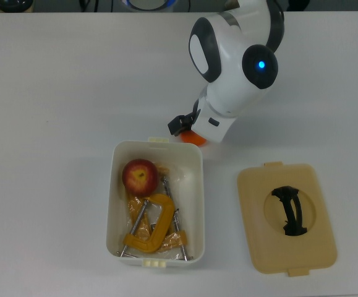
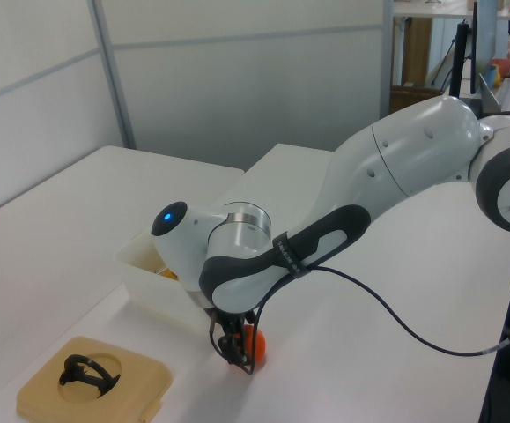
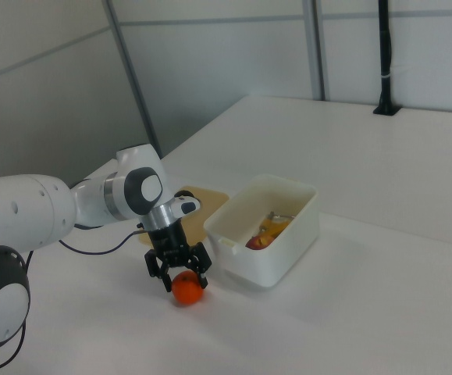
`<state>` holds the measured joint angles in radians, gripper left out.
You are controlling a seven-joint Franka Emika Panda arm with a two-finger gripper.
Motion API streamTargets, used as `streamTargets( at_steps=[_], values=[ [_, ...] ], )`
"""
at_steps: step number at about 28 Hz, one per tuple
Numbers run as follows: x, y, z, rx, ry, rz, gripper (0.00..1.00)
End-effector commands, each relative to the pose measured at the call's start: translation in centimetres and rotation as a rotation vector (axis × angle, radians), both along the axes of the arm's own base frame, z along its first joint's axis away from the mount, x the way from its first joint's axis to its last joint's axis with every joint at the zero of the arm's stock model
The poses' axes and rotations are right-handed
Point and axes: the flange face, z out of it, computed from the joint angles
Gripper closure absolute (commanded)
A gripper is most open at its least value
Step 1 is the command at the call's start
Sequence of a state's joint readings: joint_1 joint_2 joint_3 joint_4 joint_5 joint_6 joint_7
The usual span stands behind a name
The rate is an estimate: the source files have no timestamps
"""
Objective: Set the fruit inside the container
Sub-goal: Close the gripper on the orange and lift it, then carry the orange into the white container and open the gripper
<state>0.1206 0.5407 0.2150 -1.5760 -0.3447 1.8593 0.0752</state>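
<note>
End effector (image 3: 180, 275) lowered over the orange (image 3: 187, 290), which rests on the worktop (image 3: 413, 312) just outside one short end of the container (image 3: 266, 228). In the right view the two fingers stand apart, one on each side of the fruit's upper half, not yet pressed against it; the spread suits a grasp across the widest part of a round object that would otherwise roll. The wrist points almost straight down, so the fingers can descend without brushing the container wall beside them.

Orange (image 1: 195, 138) in the top view: largely hidden under the arm's wrist, only a sliver showing next to the container's latch tab. Its nearness to the rim means a short lift and a small carry should suffice.

Container interior: the apple (image 1: 140, 176) already lies in the end nearest the orange, and C-clamps (image 1: 153, 226) fill the far half. The free floor beside the apple is the likely landing spot.

Lid (image 1: 287, 217), with its black handle up, lies flat on the worktop well apart from the container, leaving the opening unobstructed for loading from above.

Judged stage: one fruit stowed, the second about to be gripped.
</note>
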Motion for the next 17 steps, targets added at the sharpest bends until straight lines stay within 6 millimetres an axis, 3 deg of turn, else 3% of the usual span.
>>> streamTargets(
  at_steps=[1, 5, 6, 12, 15, 17],
  values=[
    [0.3, 0.6, 0.3, -0.023, -0.055, -0.002, 0.19],
    [0.1, 0.9, 0.1, -0.028, -0.048, 0.003, 0.74],
    [0.0, 0.9, 0.1, -0.030, -0.045, 0.002, 0.97],
    [-0.4, 0.7, 1.7, -0.042, -0.033, -0.013, 1.00],
    [-0.7, 0.5, 4.0, -0.046, -0.037, -0.029, 1.00],
    [-0.9, -0.2, 7.4, -0.045, -0.058, -0.051, 1.00]
  ],
)
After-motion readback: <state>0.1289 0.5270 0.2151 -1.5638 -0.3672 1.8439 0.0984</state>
